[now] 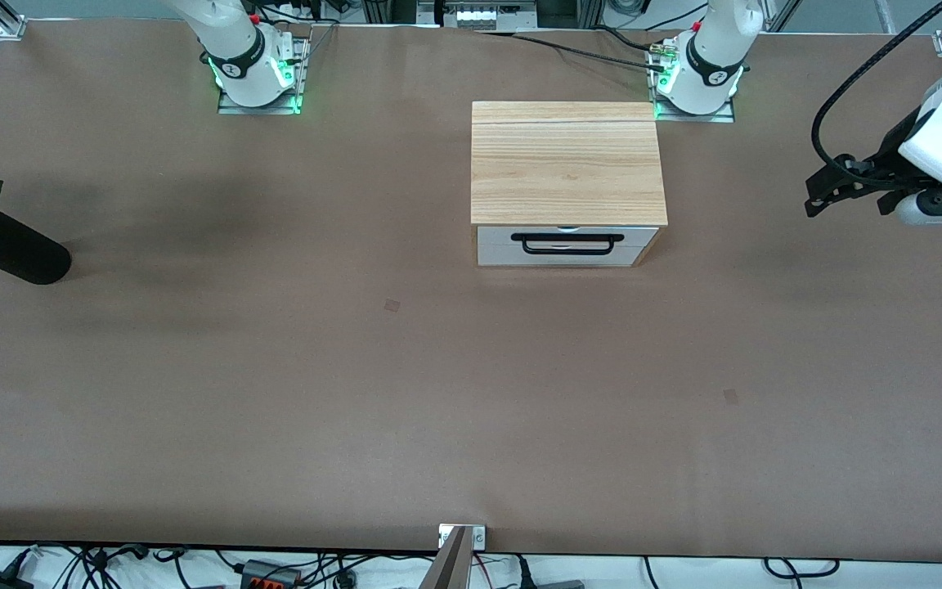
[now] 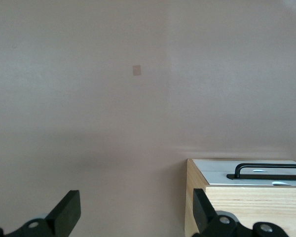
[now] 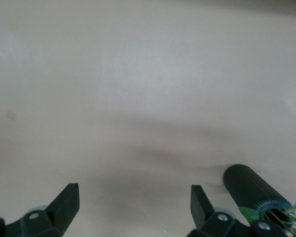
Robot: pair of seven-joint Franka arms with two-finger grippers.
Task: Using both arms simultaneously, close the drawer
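Note:
The drawer (image 1: 567,245) sits in the light oak casing (image 1: 567,159), its white front panel about flush with the casing and its black bar handle (image 1: 567,244) facing the front camera. My left gripper (image 1: 810,196) hangs open and empty over the table at the left arm's end, apart from the casing. In the left wrist view its open fingers (image 2: 136,202) frame bare table, with the drawer front (image 2: 222,170) and casing (image 2: 246,207) beside one finger. My right gripper (image 3: 134,195) is open and empty over bare table; it is out of the front view.
A black vase (image 1: 9,245) with a red rose lies at the right arm's end of the table and shows in the right wrist view (image 3: 254,190). Both arm bases stand along the table edge by the casing. Brown tabletop (image 1: 438,393) spreads before the drawer.

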